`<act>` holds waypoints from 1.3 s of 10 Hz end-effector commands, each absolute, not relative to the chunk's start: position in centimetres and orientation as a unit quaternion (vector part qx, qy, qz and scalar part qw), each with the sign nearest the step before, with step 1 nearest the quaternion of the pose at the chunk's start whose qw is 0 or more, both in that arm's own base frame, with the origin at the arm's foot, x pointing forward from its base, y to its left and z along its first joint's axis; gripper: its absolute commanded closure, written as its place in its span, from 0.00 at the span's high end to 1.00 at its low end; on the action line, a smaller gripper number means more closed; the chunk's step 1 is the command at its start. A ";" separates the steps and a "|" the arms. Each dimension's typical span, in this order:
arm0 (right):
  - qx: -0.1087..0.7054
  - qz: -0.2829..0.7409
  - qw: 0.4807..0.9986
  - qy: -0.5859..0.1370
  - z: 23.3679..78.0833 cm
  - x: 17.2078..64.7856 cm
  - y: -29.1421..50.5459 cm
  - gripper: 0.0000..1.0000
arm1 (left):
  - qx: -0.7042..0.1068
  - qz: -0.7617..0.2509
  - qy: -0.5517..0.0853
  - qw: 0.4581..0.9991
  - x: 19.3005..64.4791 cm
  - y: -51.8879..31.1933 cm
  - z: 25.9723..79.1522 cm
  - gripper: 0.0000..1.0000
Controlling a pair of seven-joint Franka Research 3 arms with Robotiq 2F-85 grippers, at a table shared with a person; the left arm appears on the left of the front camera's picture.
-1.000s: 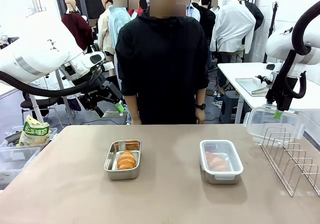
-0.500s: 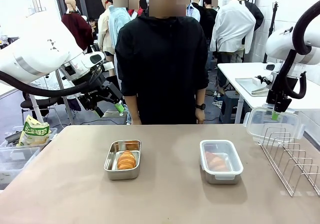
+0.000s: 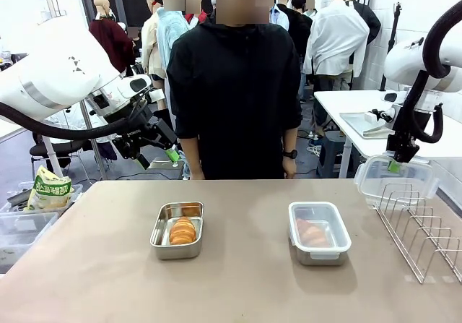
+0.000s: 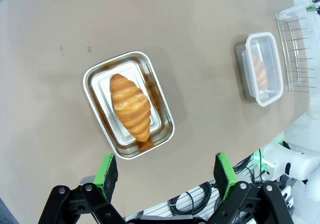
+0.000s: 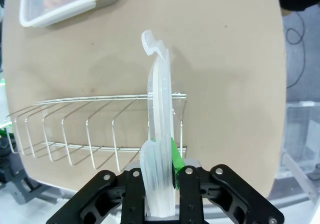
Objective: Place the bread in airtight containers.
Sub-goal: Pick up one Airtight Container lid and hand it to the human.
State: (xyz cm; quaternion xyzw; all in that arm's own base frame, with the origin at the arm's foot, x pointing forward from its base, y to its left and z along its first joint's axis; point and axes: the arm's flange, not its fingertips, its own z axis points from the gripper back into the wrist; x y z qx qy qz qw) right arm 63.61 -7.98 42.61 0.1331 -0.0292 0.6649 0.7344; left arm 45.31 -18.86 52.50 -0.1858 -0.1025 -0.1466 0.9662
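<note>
A croissant lies in an open steel tin left of centre; from above, the left wrist view looks down on this croissant and tin. A second tin right of centre wears a clear lid, with another croissant faintly visible inside. My right gripper is shut on the top edge of a loose clear lid, which stands upright in the wire rack. That lid runs edge-on between the right gripper's fingers. High at the far left, my left gripper stands open and holds nothing.
A person in black stands at the table's far edge, arms hanging down. A yellow-green bag and clear plastic bins sit off the left end. The wire rack takes up the right edge. Bare tabletop lies between and in front of the tins.
My right gripper's jaws have come together on the lid's top edge, and gripper and lid have shifted slightly. The left arm and both tins have not moved.
</note>
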 end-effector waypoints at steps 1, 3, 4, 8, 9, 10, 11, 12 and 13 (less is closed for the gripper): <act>0.162 0.650 0.743 -0.005 43.4 63.2 -7.9 0.00 | -0.176 -0.146 -0.104 0.968 45.4 -18.8 52.6 1.00; 0.162 0.639 0.752 0.000 44.3 62.6 -8.0 0.00 | -0.176 -0.146 -0.104 0.968 45.4 -18.8 52.6 1.00; 0.159 0.636 0.755 -0.007 45.0 62.3 -8.2 0.00 | -0.176 -0.146 -0.104 0.968 45.4 -18.8 52.6 1.00; 0.138 0.635 0.760 -0.028 47.4 60.9 -9.0 0.00 | -0.176 -0.146 -0.104 0.968 45.4 -18.8 52.6 1.00; 0.122 0.640 0.758 -0.037 48.9 60.5 -8.9 0.00 | -0.176 -0.146 -0.104 0.968 45.4 -18.8 52.6 1.00; 0.107 0.649 0.752 -0.052 50.8 60.1 -8.5 0.00 | -0.176 -0.146 -0.104 0.968 45.4 -18.8 52.6 1.00; 0.087 0.659 0.744 -0.068 53.0 59.5 -7.9 0.00 | -0.176 -0.146 -0.104 0.968 45.4 -18.8 52.6 1.00; 0.074 0.676 0.728 -0.088 55.4 59.0 -6.9 0.00 | -0.176 -0.146 -0.104 0.968 45.4 -18.8 52.6 1.00; 0.050 0.696 0.708 -0.107 57.8 58.8 -5.2 0.00 | -0.176 -0.146 -0.104 0.968 45.4 -18.8 52.6 1.00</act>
